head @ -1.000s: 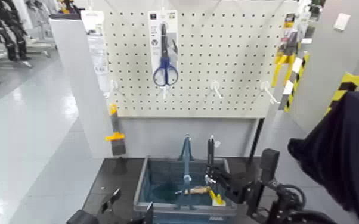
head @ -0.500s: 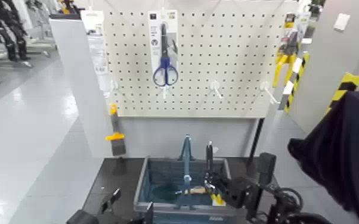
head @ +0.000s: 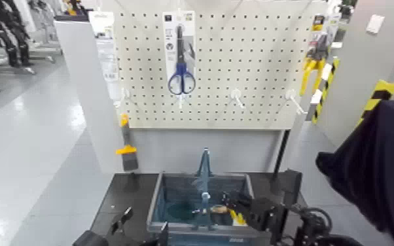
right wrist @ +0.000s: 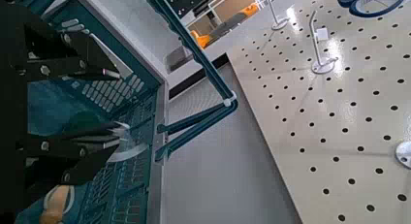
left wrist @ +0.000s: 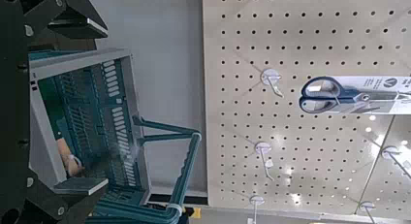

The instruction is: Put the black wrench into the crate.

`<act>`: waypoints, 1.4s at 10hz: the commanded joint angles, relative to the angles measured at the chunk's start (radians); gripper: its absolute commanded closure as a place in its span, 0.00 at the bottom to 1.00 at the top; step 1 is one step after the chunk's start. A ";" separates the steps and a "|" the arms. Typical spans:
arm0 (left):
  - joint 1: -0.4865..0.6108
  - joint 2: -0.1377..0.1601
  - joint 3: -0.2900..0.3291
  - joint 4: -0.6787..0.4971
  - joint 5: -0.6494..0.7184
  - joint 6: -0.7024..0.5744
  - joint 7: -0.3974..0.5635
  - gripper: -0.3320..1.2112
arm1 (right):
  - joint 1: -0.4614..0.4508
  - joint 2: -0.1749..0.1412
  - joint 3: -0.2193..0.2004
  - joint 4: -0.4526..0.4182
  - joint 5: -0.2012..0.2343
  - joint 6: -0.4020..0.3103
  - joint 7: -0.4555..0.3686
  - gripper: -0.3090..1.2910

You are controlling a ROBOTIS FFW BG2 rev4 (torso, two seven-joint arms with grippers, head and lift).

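Observation:
The blue-grey crate [head: 158,204] with its tall hoop handle [head: 204,171] stands on the dark table below the pegboard. My right gripper [head: 231,204] hangs low over the crate's right half. In the right wrist view its fingers [right wrist: 60,55] stand apart above the slotted crate wall [right wrist: 131,88], with only a pale blurred streak between them. I cannot make out the black wrench in any view; it no longer sticks up above the crate. My left gripper [head: 122,220] rests open at the crate's left front corner, facing the crate [left wrist: 97,88].
Blue-handled scissors [head: 181,70] hang in a pack on the white pegboard [head: 252,78] behind the crate. A tan item [head: 218,209] and a yellow item [head: 238,220] lie inside the crate. A dark cloth [head: 376,170] fills the right edge. A white pillar [head: 95,91] stands at the left.
The black wrench stood upright in my right gripper over the crate's right side; it sank and is now gone from sight. The right gripper came lower and its fingers parted.

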 commanded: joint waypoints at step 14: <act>0.009 0.003 0.008 -0.003 0.002 -0.004 0.000 0.35 | 0.391 0.040 -0.015 -0.319 0.096 -0.494 -0.328 0.27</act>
